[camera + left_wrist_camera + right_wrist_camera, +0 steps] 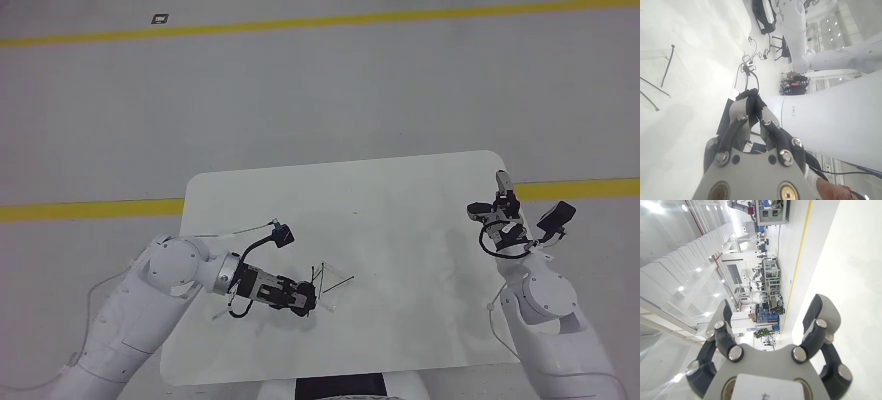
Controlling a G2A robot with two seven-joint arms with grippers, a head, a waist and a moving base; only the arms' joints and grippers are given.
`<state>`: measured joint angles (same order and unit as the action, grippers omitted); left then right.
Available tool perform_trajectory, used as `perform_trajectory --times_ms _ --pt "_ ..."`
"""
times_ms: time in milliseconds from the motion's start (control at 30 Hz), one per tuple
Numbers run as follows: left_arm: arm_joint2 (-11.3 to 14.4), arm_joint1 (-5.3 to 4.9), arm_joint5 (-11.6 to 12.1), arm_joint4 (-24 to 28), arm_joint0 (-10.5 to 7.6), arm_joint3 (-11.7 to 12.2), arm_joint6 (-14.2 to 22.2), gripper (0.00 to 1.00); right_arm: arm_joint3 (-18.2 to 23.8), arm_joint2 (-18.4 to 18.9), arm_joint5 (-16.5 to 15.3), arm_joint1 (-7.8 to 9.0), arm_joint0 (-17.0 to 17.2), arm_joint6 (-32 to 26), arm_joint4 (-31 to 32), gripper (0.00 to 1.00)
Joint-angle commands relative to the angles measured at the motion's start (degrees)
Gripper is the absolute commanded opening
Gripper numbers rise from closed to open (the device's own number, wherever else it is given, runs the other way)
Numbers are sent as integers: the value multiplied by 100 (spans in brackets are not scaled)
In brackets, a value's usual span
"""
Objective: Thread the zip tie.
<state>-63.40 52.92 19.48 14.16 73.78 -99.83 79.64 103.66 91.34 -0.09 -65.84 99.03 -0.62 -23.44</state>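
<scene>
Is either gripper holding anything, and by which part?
The left gripper holds a black zip tie. The right gripper is open and empty; the left gripper is shut on the zip tie; the other zip ties lie loose on the table.

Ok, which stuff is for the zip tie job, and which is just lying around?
For the job: thin black plastic zip ties, shut left pincer, open right pincer, white table.
Just lying about: yellow floor stripes, small dark floor square, floor power strip with cables.

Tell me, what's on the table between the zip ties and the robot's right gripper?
Nothing. In the top view, the white table is bare from the black zip ties across to the right gripper.
</scene>
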Motion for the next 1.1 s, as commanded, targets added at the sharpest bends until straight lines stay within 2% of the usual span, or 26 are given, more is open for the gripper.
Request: perform_trajectory --times_ms 0,67,133,267,400,533,933,1067 --pt "0 0 0 0 0 0 0 0 152 -87 -30 10 -15 -307 331 100" --pt "0 0 0 0 0 0 0 0 383 -260 -21 24 -44 -740 652 100" --pt "0 0 0 0 0 0 0 0 520 -387 15 30 -88 -926 952 100" --pt "0 0 0 0 0 0 0 0 680 -963 291 8 -326 -1258 1512 100" --pt "0 0 0 0 0 0 0 0 582 -1599 507 -47 -691 -1255 2098 100" --pt "0 0 0 0 0 0 0 0 510 -2143 713 -105 -935 -911 2917 100" --pt "0 0 0 0 0 0 0 0 497 -2149 670 -105 -931 -962 2904 100" --pt "0 0 0 0 0 0 0 0 384 -2161 302 -72 -1045 -1884 2782 100"
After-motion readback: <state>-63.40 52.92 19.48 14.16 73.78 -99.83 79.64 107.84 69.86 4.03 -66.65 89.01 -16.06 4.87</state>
